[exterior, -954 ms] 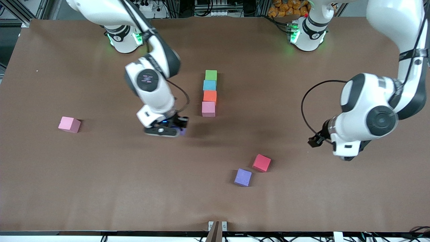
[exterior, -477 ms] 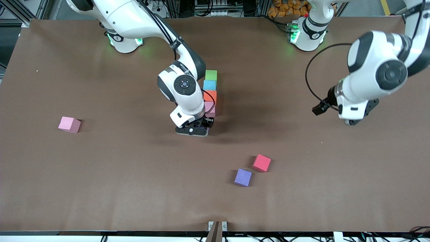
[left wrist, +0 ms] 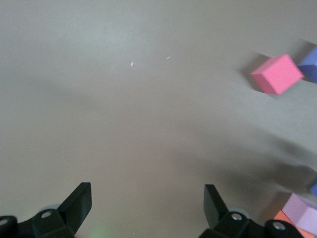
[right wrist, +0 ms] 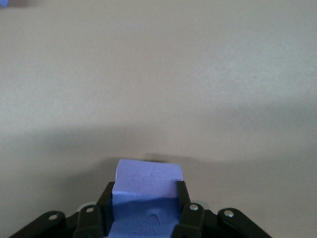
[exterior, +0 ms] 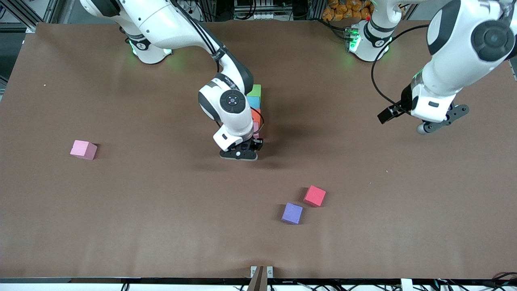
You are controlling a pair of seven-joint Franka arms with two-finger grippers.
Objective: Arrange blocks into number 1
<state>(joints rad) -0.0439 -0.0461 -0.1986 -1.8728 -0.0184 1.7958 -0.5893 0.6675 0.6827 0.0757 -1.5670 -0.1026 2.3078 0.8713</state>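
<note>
Right gripper [right wrist: 145, 203] clamping a matte purple foam cube [right wrist: 146, 186] (square-edged) over the brown bench [exterior: 121, 210], left gripper [left wrist: 147, 206] fingers wide.

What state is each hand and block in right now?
right hand: shut on held purple block, beside the row's pink end
left hand: open, empty, over the table's left-arm end
block row: lined up, partly hidden by right arm
loose pink block: resting alone
red block: resting free
loose purple block: resting free
</note>
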